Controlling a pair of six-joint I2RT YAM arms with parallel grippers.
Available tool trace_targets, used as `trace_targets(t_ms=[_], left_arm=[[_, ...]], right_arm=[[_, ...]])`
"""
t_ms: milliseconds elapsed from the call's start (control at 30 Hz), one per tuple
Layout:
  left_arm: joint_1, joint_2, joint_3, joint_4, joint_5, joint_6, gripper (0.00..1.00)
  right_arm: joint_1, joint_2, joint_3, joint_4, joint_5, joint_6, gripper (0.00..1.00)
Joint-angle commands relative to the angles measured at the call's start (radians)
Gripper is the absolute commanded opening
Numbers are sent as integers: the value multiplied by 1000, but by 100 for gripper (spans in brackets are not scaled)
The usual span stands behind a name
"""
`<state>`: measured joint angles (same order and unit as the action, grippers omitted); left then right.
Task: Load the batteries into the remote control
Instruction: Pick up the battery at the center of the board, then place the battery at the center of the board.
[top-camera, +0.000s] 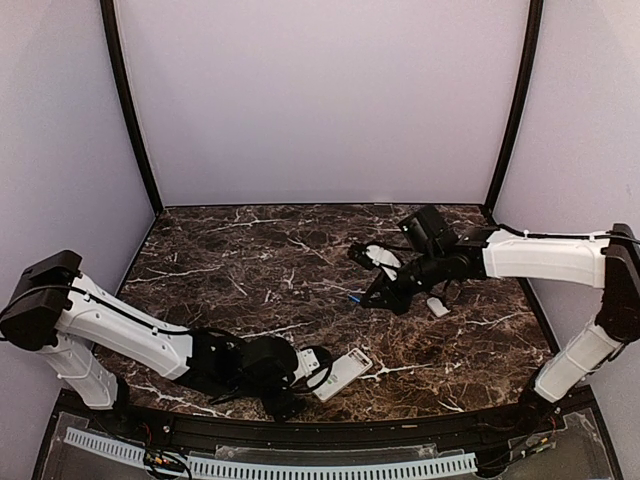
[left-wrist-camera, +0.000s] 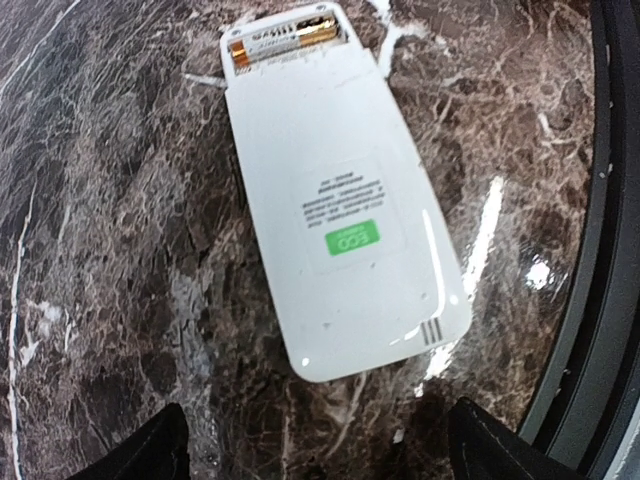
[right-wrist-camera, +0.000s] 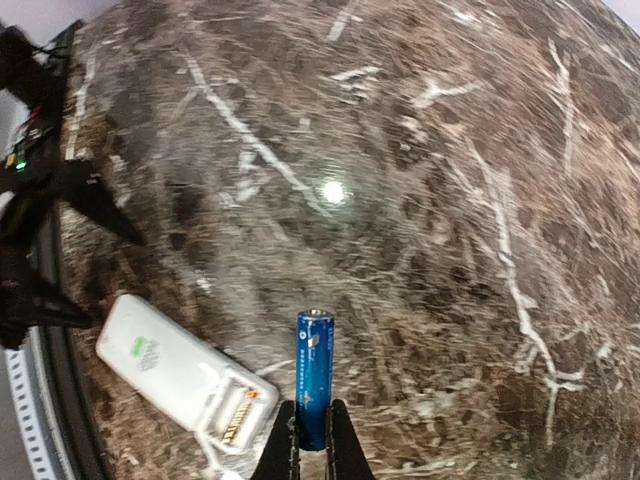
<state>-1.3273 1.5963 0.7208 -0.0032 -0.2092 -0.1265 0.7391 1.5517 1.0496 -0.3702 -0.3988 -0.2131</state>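
While the right gripper (right-wrist-camera: 311, 445) pinches a slim glossy blue battery (right-wrist-camera: 313, 370) well away from the flat white plastic remote control (left-wrist-camera: 340, 200), the left gripper (left-wrist-camera: 320, 455) gapes open just beside that remote's rounded end on the veined marble tabletop (left-wrist-camera: 100, 250).

Blue battery (right-wrist-camera: 314, 372) clamped in the jaws, white remote (right-wrist-camera: 170, 368) face-down lower left, compartment open, marble table (right-wrist-camera: 450, 200)

Right pincer (right-wrist-camera: 312, 440), gripping battery (right-wrist-camera: 313, 375): bare desk (right-wrist-camera: 450, 200) ahead and right. Remote control (right-wrist-camera: 175, 372) lies left, apart, open compartment (right-wrist-camera: 240, 415) toward pincer. Left pincer (left-wrist-camera: 318, 430) spread wide just behind remote control, desk rim (left-wrist-camera: 590, 250) rightward.
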Motion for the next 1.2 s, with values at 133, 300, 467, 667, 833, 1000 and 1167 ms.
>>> trace_targets(t_ms=[133,300,467,667,833,1000,1167], left_arm=[[-1,-17,-19,127,43,16,89],[0,15,-28,189,30,13,90],[0,62,-40,234,19,24,90],[2,110,-40,255,4,17,89],[5,104,-47,267,3,11,88],[5,30,-48,281,34,28,88],[5,-80,-55,334,108,77,88]], right_arm=[[49,-213,-109,173,-178,-6,0],[53,-299,-156,185,-183,1,0],[54,-322,-127,114,-173,85,0],[75,-399,-205,162,-255,196,0],[75,-463,-226,237,-305,261,0],[75,-464,-198,253,-376,282,0],[75,-466,-172,274,-478,299,0]])
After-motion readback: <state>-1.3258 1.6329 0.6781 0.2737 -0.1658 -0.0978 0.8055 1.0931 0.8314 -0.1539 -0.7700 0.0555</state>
